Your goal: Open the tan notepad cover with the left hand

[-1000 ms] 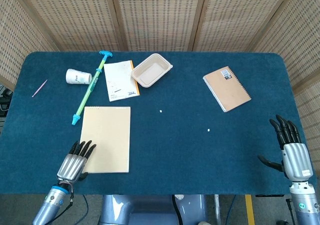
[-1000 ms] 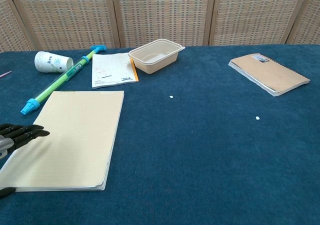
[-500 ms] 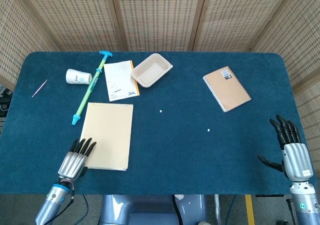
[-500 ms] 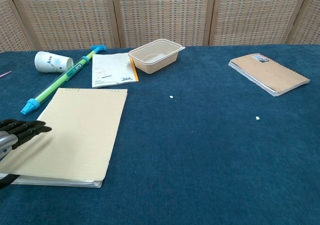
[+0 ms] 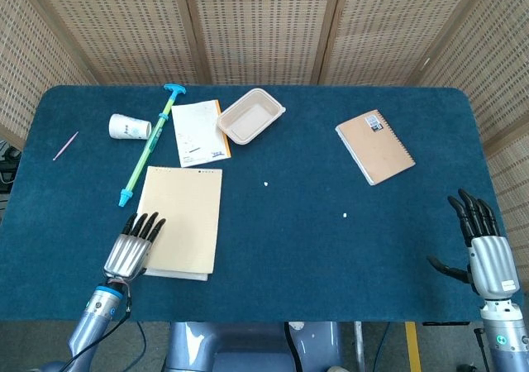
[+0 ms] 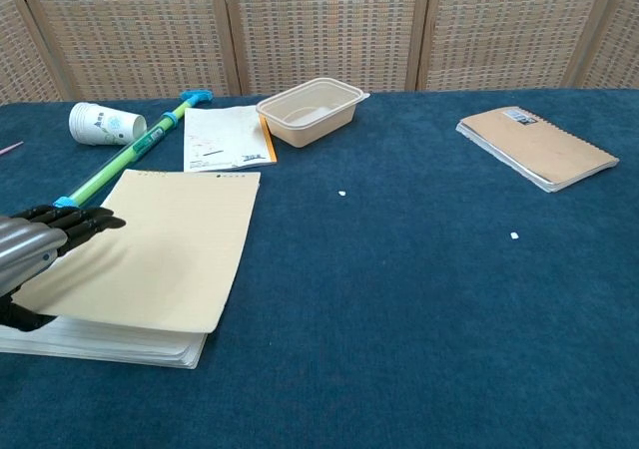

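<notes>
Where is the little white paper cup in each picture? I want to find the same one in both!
Head view: the paper cup lies on its side near the table's far left, left of the green-and-blue stick.
Chest view: the paper cup is at the upper left, also lying down.
Shared landmark: the green-and-blue stick right beside it.
</notes>
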Robot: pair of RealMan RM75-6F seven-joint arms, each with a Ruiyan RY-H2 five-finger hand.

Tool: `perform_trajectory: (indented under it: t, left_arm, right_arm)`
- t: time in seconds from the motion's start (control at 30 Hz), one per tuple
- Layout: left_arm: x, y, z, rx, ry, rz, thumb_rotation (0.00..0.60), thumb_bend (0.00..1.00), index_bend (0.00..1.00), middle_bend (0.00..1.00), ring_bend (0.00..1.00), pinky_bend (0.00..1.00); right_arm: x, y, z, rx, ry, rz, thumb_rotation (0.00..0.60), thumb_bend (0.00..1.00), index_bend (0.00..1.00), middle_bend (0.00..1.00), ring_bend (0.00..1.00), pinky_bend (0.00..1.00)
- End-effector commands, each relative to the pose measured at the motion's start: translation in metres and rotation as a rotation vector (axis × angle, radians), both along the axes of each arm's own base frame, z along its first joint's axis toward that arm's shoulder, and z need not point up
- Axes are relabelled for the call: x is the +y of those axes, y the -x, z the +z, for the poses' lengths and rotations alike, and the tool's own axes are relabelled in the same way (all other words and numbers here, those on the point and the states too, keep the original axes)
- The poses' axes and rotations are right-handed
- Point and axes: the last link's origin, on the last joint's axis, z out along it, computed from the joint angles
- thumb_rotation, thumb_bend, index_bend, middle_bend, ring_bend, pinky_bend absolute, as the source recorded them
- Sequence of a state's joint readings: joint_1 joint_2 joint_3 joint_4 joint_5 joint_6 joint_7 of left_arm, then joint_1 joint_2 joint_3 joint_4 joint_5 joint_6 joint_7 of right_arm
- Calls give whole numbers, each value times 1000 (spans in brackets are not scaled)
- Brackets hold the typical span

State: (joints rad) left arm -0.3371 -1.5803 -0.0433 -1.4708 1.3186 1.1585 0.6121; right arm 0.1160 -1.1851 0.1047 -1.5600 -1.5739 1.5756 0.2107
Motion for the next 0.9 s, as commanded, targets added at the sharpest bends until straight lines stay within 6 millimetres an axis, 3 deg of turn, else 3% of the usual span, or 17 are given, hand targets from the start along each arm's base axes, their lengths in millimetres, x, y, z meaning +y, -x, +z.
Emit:
perform_trajectory:
  t: [0.03, 0.2, 0.33, 0.43, 0.6, 0.9]
  left_arm:
    - [12, -3, 4, -13, -19, 8, 600, 622, 145, 0, 0, 185]
    - [24, -7, 10, 2, -51, -9, 600, 732, 308, 16, 81, 303]
    - [30, -12, 16, -29, -93, -29, 600, 843, 555, 245, 304, 484]
    - [31, -13, 18, -52, -106, -38, 600, 869, 691, 370, 408, 571]
    - [33, -15, 29, -94, -127, -59, 600, 885, 783, 456, 474, 621]
    - [28, -14, 43, -97, -132, -78, 600, 886, 805, 476, 487, 628]
  right_arm:
    - [0, 0, 0, 0, -1, 0, 600, 150, 22, 0, 0, 0]
    - [0, 0, 0, -2, 0, -1, 600, 150, 22, 0, 0, 0]
    - [0, 0, 0, -2, -1, -1, 600, 150, 22, 0, 0, 0]
    - [0, 0, 0, -2, -1, 0, 600, 150, 23, 0, 0, 0]
    - [0, 0, 1, -4, 2, 0, 600, 150, 22, 0, 0, 0]
    - [0, 0, 2, -5, 3, 0, 600, 150, 22, 0, 0, 0]
